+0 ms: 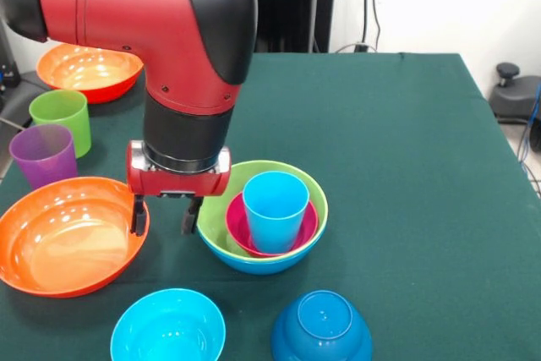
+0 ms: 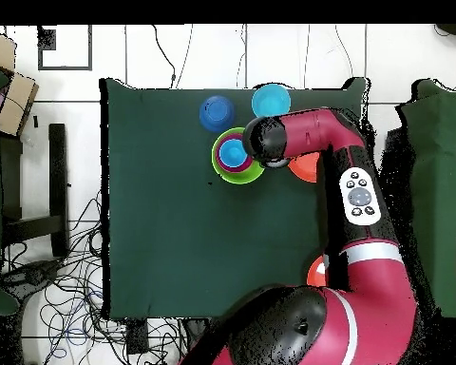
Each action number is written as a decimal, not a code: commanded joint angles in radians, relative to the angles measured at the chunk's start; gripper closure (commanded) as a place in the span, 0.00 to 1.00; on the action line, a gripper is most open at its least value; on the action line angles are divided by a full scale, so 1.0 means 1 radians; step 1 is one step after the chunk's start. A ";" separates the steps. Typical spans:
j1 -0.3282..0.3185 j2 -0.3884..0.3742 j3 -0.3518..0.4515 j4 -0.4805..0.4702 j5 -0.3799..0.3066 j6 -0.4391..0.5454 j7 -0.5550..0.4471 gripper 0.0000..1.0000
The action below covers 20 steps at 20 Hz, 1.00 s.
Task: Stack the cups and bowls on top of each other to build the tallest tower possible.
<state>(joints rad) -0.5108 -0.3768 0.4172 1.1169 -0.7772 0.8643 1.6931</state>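
Gripper (image 1: pixel 166 216) open and empty, between the near orange bowl (image 1: pixel 63 234) and the tower (image 1: pixel 263 217) of bowls topped by the light blue cup (image 1: pixel 275 209). Wide bare green table (image 1: pixel 406 166) on the picture's right; white floor beyond.

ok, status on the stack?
Gripper open, empty, between near orange bowl and tower. Tower: light blue cup in magenta bowl, in lime green on blue. Green, purple cups loose. Nothing blocking.
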 commanded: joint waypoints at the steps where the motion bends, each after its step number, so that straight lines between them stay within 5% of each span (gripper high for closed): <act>1: 0.020 0.004 -0.048 0.090 -0.043 -0.084 -0.007 0.00; 15: -0.022 0.005 -0.044 0.081 -0.003 -0.063 -0.090 0.00; 20: -0.020 0.063 -0.047 0.055 -0.014 -0.098 -0.048 0.00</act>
<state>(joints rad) -0.5301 -0.3725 0.3733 1.1525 -0.7756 0.8218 1.6931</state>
